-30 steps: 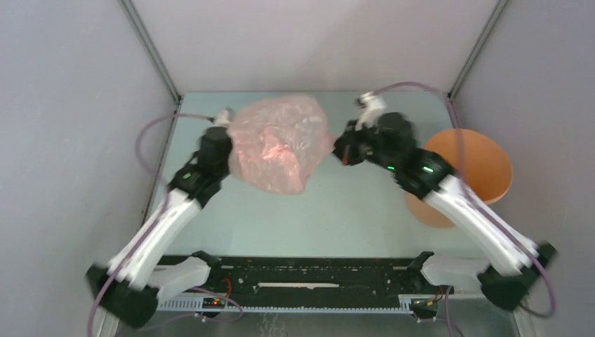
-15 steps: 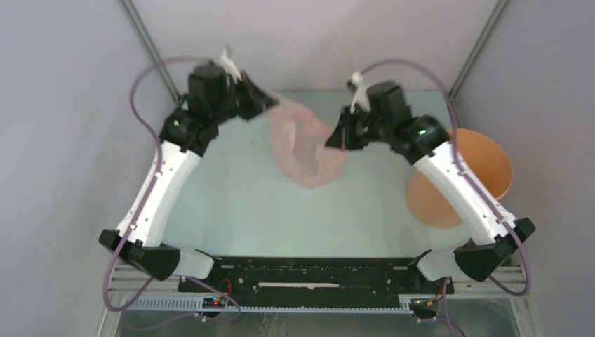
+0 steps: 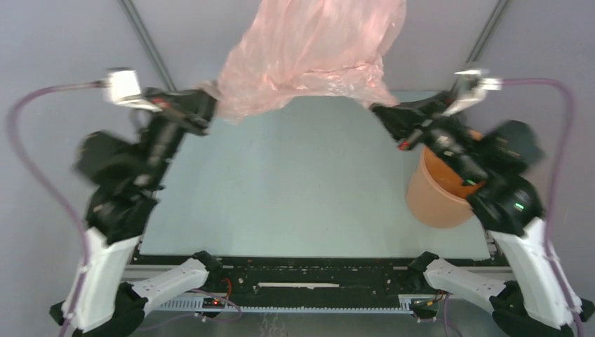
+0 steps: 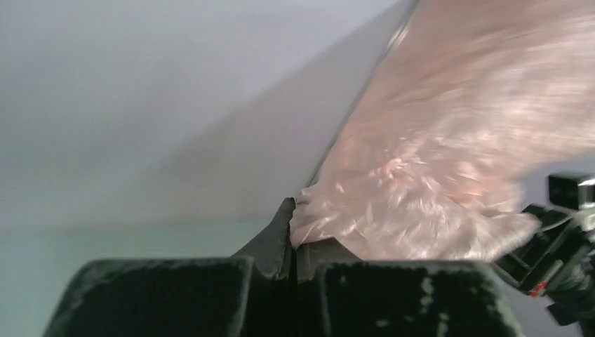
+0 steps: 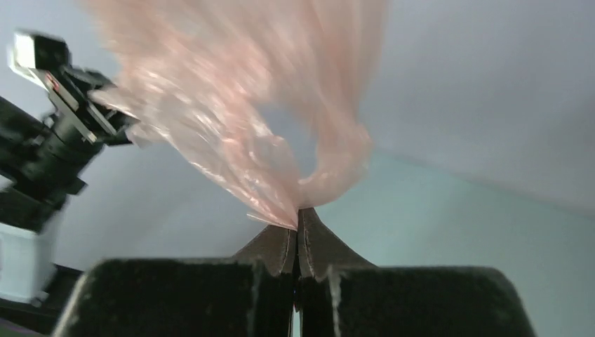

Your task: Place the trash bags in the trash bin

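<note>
The bag (image 3: 309, 56) is up in the air, a billowing sheet of thin, glossy pale-pink film. It's wrinkled, see-through, spread wide and runs off the top of the overhead view. One low corner is pinched in the left gripper (image 3: 208, 105), another in the right gripper (image 3: 379, 112). Blur probably hides its mouth. The bin (image 3: 431, 200), round and orange-tan, stands upright on the right, well below the bag.
</note>
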